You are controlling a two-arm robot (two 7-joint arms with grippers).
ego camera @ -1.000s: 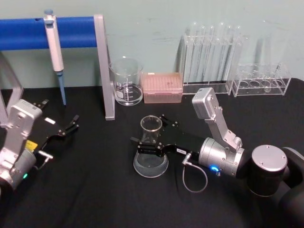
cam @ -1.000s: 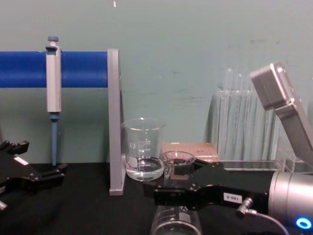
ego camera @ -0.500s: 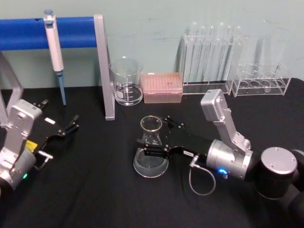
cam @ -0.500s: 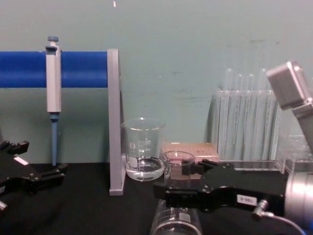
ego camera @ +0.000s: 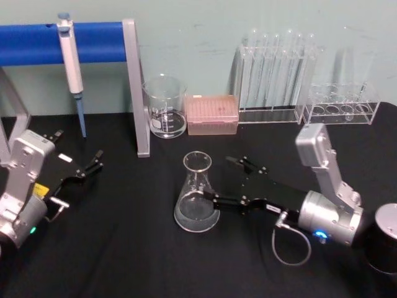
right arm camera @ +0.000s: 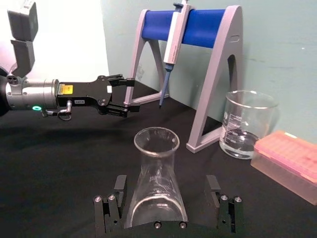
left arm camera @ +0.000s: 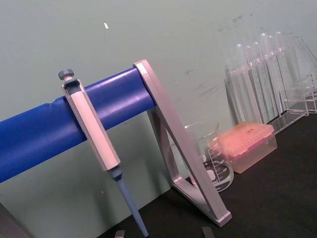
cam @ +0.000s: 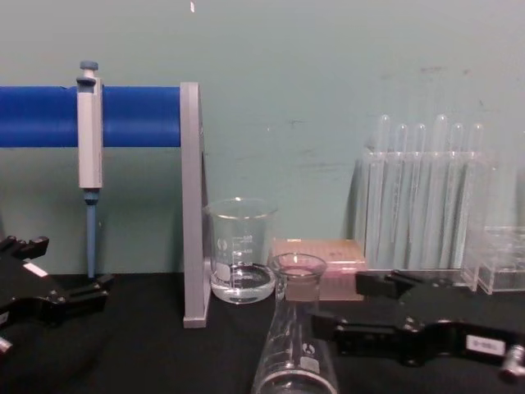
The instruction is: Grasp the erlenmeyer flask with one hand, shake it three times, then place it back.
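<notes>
Now that the right gripper [ego camera: 231,181] has drawn back, fingers spread and empty, the erlenmeyer flask [ego camera: 197,192] stands released mid-counter: placement apparently complete; left gripper [ego camera: 87,169] parked, fingers wide open.

A lab: pipette [ego camera: 71,53] on stand, test-tube rack [ego camera: 273,71], beaker [ego camera: 165,105].

A black-covered bench [ego camera: 124,248] carries a clear glass conical flask [ego camera: 197,194] standing upright near its middle. Along the back edge stand a grey-framed blue pipette stand [ego camera: 135,87], a glass beaker [ego camera: 165,107], a pink tip box [ego camera: 213,114] and clear tube racks [ego camera: 273,74].
</notes>
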